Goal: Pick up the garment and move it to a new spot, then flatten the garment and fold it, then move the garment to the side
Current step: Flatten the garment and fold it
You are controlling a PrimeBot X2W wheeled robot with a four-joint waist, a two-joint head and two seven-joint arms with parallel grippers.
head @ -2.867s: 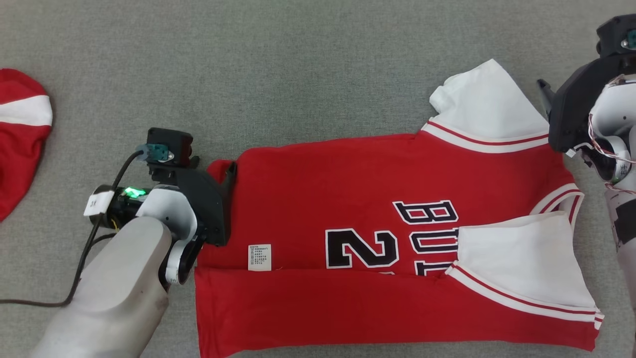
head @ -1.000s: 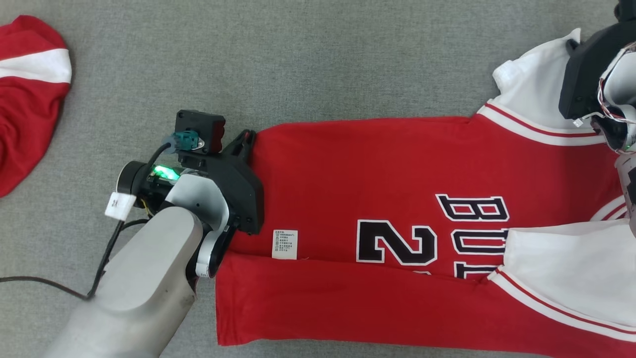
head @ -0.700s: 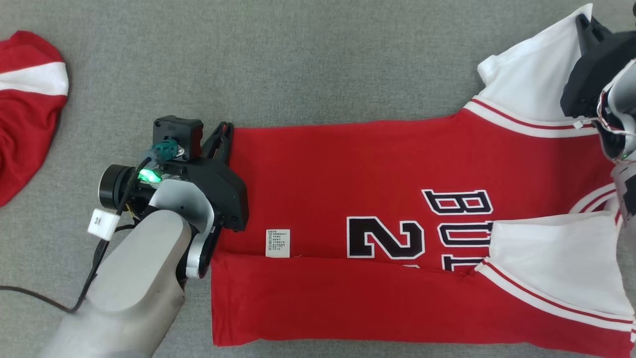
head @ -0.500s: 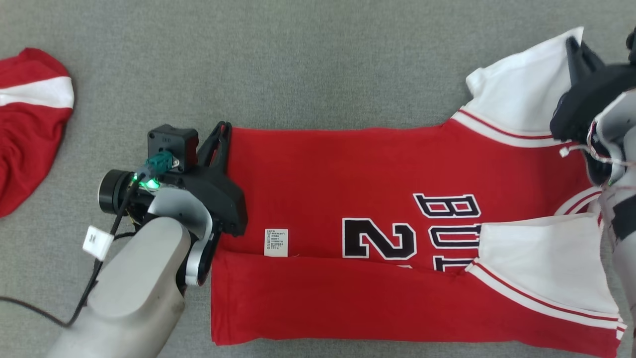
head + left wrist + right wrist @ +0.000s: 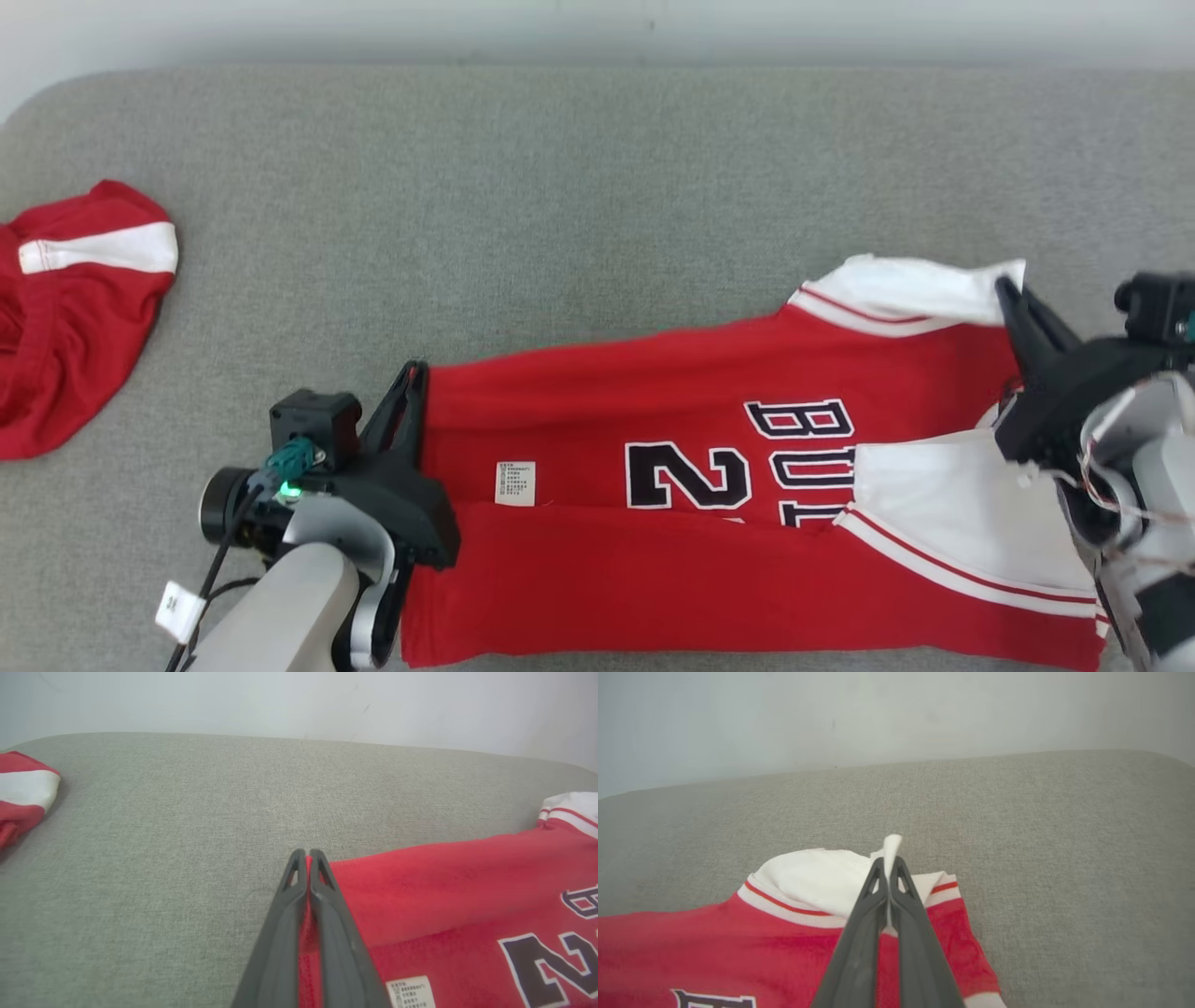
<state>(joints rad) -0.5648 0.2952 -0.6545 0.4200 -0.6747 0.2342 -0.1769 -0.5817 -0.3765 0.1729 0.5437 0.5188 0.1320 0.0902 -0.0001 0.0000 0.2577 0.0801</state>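
On grey cushion: red jersey reading "BU" and "2", care label illegible; left gripper pinches its hem corner, right gripper its white sleeve, both pointing forward.

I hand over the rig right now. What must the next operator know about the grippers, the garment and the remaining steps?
Left gripper: shut on the jersey at its far hem corner.
Right gripper: shut on the far white sleeve.
Jersey lies on the grey surface; near long edge and near sleeve already folded in.
Left to do: fold the far edge over, finish folding, move it aside.
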